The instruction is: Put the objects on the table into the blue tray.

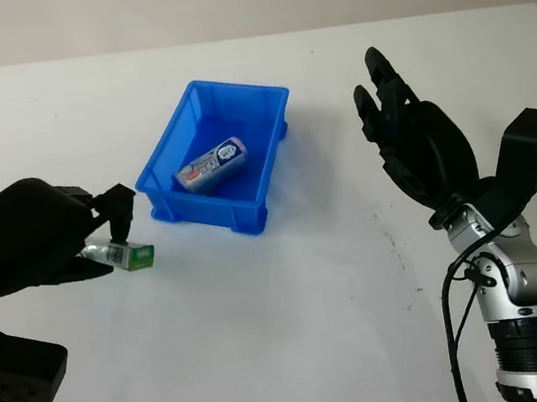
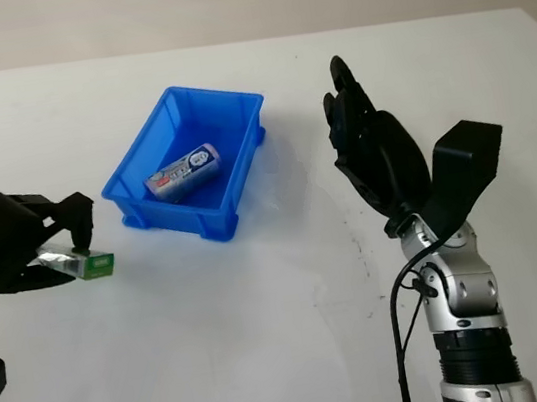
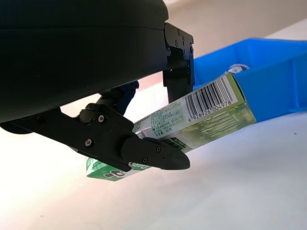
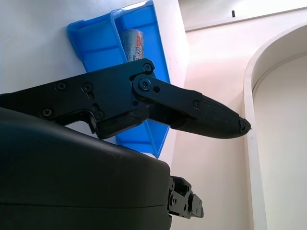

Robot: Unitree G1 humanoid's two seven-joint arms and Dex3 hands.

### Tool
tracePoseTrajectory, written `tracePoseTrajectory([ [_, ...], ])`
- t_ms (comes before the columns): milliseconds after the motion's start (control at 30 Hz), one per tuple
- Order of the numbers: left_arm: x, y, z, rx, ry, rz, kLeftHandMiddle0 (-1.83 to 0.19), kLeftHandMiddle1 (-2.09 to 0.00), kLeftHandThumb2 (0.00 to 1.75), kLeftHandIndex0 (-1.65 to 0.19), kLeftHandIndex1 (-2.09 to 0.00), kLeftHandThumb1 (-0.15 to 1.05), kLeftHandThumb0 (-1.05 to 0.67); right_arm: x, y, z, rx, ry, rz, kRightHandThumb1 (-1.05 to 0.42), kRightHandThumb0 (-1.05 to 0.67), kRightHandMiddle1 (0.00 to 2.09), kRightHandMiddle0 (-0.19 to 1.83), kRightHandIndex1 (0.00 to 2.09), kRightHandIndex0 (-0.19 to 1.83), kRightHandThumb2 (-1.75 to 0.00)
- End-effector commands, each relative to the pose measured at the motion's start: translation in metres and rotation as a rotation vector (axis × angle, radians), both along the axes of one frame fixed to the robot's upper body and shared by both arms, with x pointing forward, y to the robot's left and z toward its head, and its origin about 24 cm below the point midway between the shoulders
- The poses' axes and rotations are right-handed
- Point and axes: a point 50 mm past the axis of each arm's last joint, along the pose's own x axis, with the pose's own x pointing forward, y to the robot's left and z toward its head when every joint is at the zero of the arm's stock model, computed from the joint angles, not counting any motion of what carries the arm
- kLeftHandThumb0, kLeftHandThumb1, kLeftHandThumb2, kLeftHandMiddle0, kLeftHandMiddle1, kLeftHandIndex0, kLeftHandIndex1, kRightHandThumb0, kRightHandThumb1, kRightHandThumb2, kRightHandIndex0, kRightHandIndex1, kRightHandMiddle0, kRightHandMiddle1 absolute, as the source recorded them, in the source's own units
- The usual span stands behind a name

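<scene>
Green box (image 1: 131, 254), a small carton with a barcode on one end, is pinched near its middle by the fingers (image 3: 144, 151) of the left robot hand (image 1: 100, 224), just in front of the blue tray (image 1: 270, 140) on the white surface (image 1: 299, 338); whether its far end touches the surface cannot be told; it is judged light and fairly stiff, though thin card may crush under a hard squeeze, and its glossy faces may slip; a hold across the long flat sides near the middle is judged best; a small can (image 1: 211, 165) lies on its side inside the tray; the right robot hand (image 1: 405, 135) is held open, raised to the right of the tray, holding nothing.
</scene>
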Motion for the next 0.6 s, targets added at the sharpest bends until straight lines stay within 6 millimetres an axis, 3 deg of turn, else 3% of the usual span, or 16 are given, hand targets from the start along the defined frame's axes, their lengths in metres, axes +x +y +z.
tracePoseTrajectory([
  [0,-0.005,-0.001,0.007,-0.017,-0.063,-0.004,-0.57,-2.09,0.33,-0.3,-2.09,1.05,-0.38,0.0,-0.001,0.004,0.005,-0.019,-0.002,-1.05,-0.78,0.0,-0.19,0.0,-0.19,-0.74],
  [400,-0.029,-0.015,0.041,-0.024,-0.223,-0.039,-0.6,-2.09,0.29,-0.39,-2.09,1.05,-0.4,0.0,0.0,0.003,0.008,-0.015,0.0,-1.05,-0.77,0.0,-0.19,0.0,-0.19,-0.74],
  [567,-0.035,-0.018,0.058,-0.004,-0.33,-0.06,-0.53,-2.09,0.29,-0.29,-2.09,1.05,-0.41,0.0,0.001,0.003,0.012,-0.013,0.004,-1.05,-0.76,0.0,-0.19,0.0,-0.19,-0.75],
])
